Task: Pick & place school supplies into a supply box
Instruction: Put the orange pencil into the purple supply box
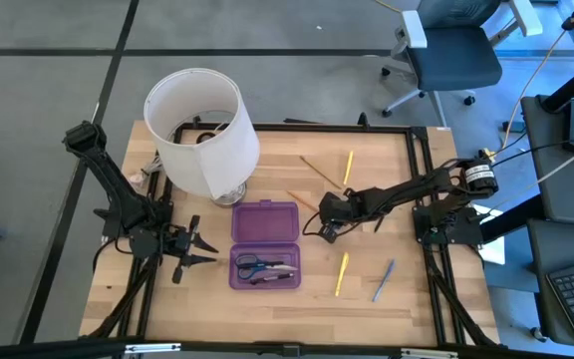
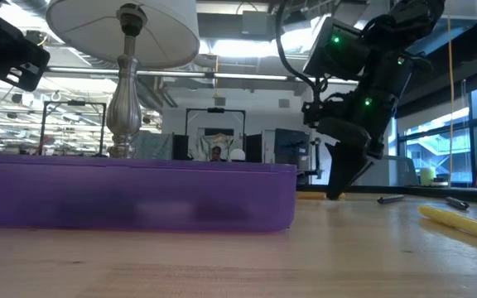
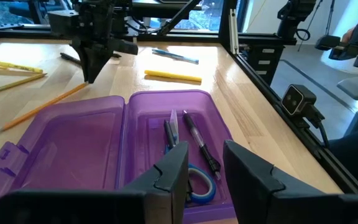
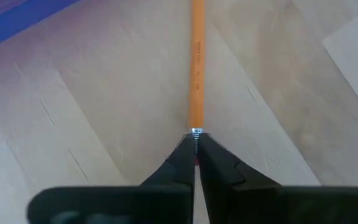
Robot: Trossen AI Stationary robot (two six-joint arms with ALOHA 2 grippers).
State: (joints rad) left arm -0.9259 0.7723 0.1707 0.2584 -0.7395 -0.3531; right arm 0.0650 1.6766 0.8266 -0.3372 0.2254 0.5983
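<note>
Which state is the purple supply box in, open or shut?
Open. The supply box has its lid folded flat; blue-handled scissors and pens lie exposed inside.

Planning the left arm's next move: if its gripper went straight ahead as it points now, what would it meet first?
Probably the open purple supply box holding scissors and pens; the left gripper points across it, though height is unclear.

The pale wooden table (image 3: 241, 106) has a smooth, slightly glossy plank grain that catches the light. The translucent purple plastic supply box (image 3: 104, 137) looks smooth and faintly frosted. The orange wooden pencil (image 4: 196, 68) has a satin painted coat. The lamp's silvery metal stem (image 2: 125, 91) shines beneath a matt white shade (image 1: 207, 130).
</note>
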